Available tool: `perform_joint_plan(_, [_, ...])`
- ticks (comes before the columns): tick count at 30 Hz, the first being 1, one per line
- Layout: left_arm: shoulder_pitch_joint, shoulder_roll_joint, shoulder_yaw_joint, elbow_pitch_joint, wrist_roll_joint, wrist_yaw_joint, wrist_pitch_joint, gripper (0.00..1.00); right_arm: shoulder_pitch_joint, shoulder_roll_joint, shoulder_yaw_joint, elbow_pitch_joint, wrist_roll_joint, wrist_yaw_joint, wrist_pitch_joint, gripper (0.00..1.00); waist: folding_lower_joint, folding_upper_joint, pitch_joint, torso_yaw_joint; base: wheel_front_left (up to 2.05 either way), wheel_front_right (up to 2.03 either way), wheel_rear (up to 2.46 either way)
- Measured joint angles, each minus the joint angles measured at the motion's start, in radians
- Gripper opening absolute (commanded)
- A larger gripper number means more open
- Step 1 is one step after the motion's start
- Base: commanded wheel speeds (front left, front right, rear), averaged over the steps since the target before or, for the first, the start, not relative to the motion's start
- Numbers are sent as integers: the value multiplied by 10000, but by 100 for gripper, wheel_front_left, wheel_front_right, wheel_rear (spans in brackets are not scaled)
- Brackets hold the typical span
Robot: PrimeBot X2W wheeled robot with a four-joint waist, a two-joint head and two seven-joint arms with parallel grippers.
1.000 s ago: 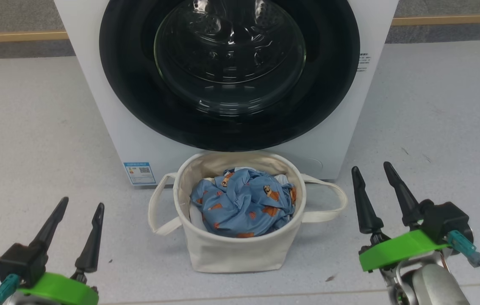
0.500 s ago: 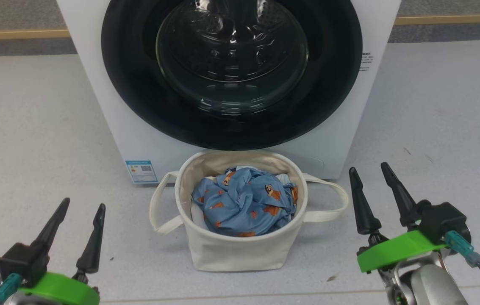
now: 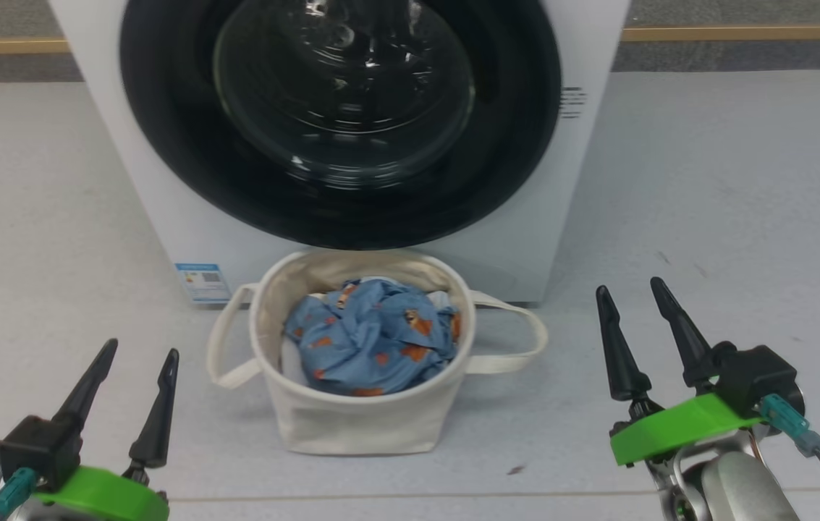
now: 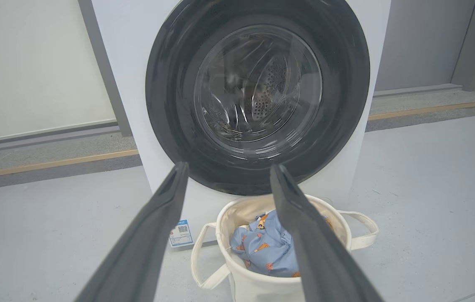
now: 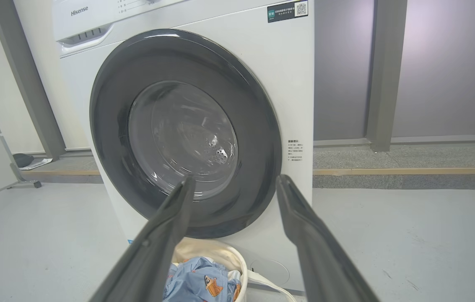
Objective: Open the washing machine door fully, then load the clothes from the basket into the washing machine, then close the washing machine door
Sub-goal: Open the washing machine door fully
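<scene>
Glossy black door [image 3: 341,116]; matt canvas basket [image 3: 352,423].

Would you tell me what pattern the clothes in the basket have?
The clothes are light blue with small orange-brown animal prints, best seen in the head view.

- Your left gripper [image 3: 143,346] sits low on the left, its two dark fingers [image 3: 156,412] spread apart, leaning up and slightly right, empty.
- Your right gripper [image 3: 630,284] sits low on the right, fingers parted, leaning up and slightly left, empty.
</scene>
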Motion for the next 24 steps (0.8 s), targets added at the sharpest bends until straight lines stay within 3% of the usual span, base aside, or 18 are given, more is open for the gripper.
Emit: perform_joint_plan(24, [-1,-17,-102,-15,-221,-69,-19,100,0,-19,36,-6,-2,0,0,100,0,0,11,-1,95,146,-241])
